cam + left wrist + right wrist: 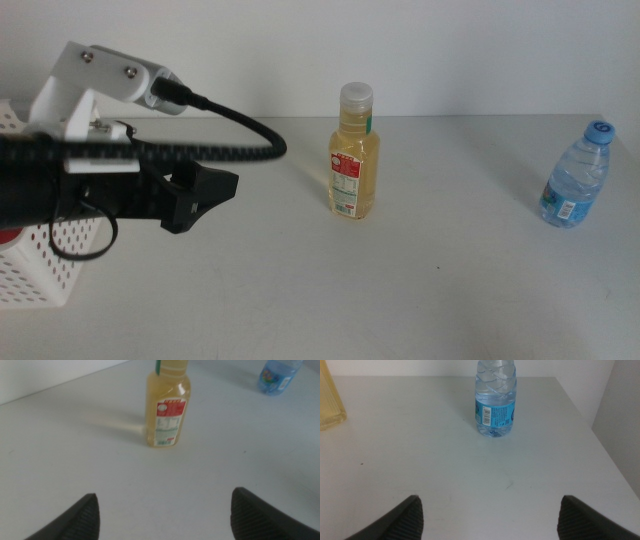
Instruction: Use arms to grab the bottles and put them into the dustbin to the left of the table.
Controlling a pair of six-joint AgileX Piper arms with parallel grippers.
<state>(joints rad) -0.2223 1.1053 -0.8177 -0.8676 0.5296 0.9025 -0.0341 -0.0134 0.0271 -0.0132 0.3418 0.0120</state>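
Two bottles upright on the pale grey-white table (300, 290), red can not clearly visible.

Left gripper (162, 515) hangs by the white perforated plastic dustbin (35, 270) at the left edge, jaws spread wide and empty, tips pointing right. Yellow juice bottle with white cap (354, 152) stands mid-table, right of it and slightly farther, long axis vertical, so the left arm is nearer. Clear bluish water bottle with blue cap (575, 177) stands far right, facing the right gripper (487, 515), also spread and empty.
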